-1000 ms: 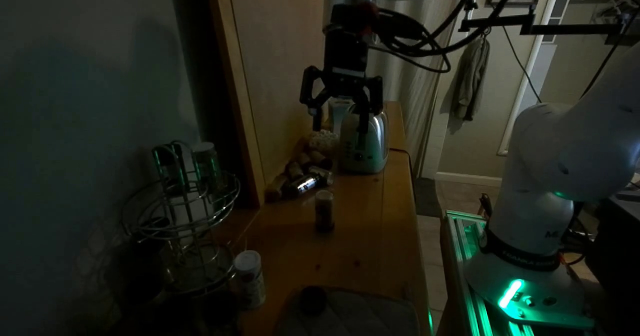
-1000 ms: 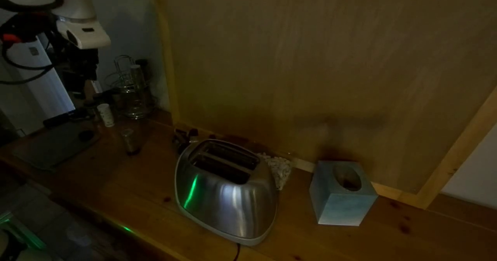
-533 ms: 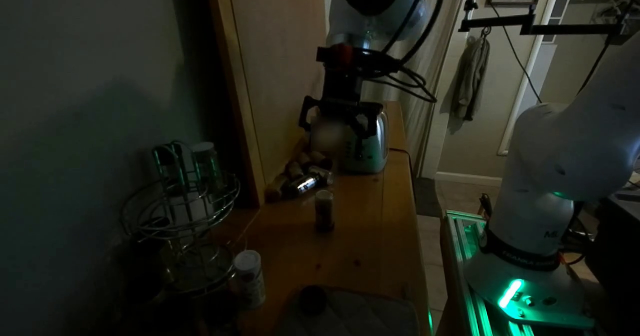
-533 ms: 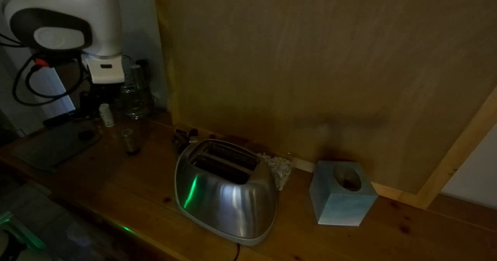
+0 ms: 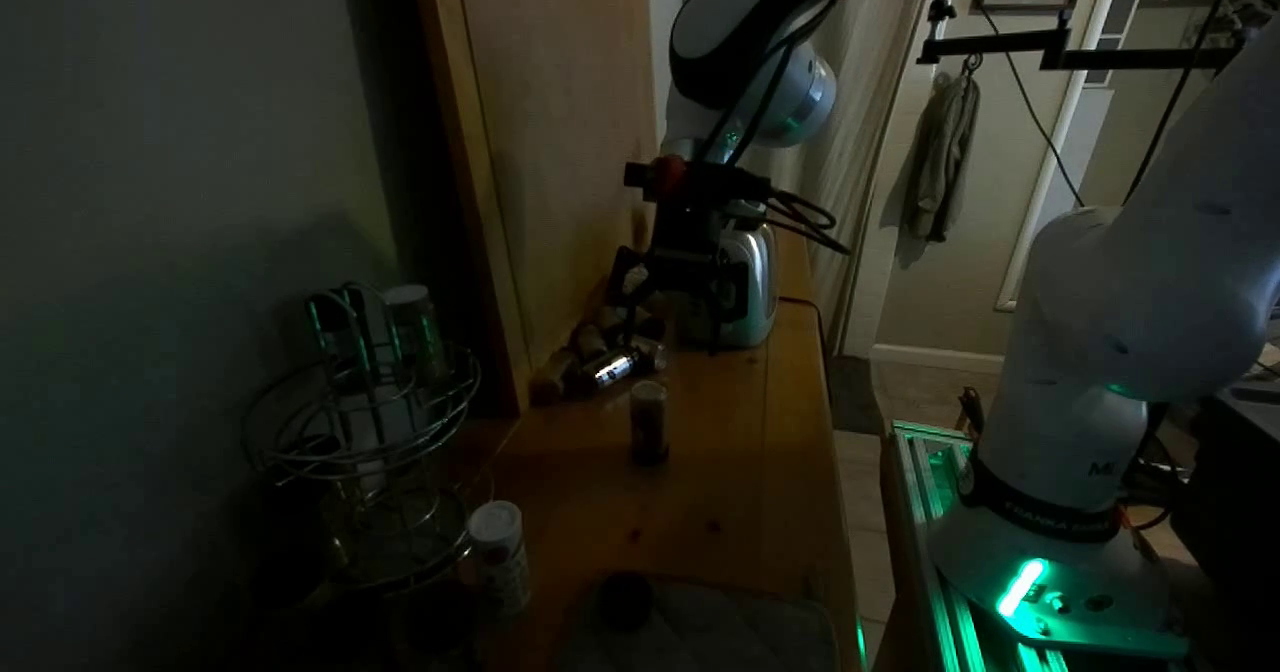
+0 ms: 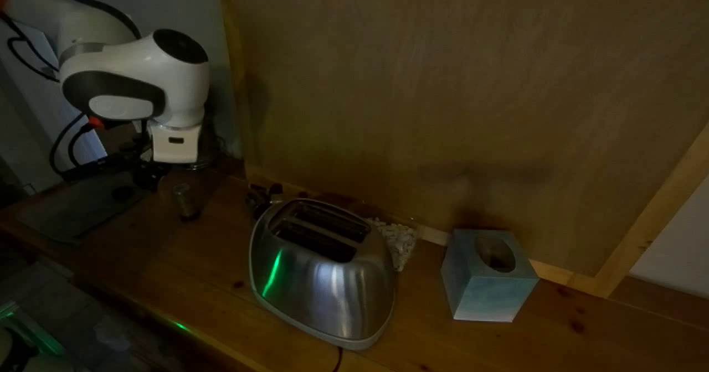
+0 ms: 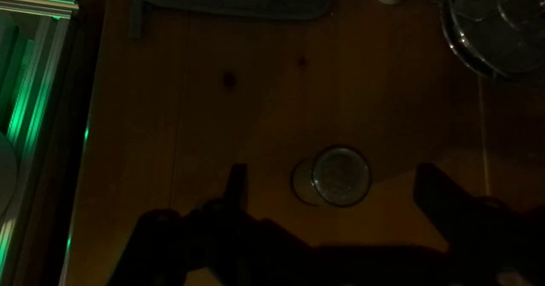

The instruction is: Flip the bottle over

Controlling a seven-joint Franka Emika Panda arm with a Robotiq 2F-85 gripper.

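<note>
The small, slim bottle point(image 5: 648, 420) stands upright on the wooden counter, its lower end dark and its upper part paler. It also shows in an exterior view point(image 6: 185, 200) left of the toaster, and from above in the wrist view point(image 7: 341, 176) as a round, glassy end. My gripper point(image 5: 672, 340) is open and empty. Its fingertips are above the bottle and apart from it. In the wrist view the gripper's two fingers point(image 7: 332, 169) appear on either side of the bottle, with a gap on both sides. In an exterior view the dark gripper point(image 6: 148, 177) is partly hidden by the wrist.
A silvery toaster point(image 6: 327, 283) and a blue tissue box point(image 6: 490, 283) stand along the counter. Several bottles point(image 5: 610, 367) lie by the wooden panel. A pale-lidded jar point(image 5: 500, 562), a wire rack point(image 5: 390, 452) and a grey mat point(image 5: 720, 627) are nearby. The scene is dim.
My arm and open gripper have come down towards the counter, closer to the bottle. In an exterior view the wrist has also shifted right and now covers the pale-lidded jar. The bottle has not moved.
</note>
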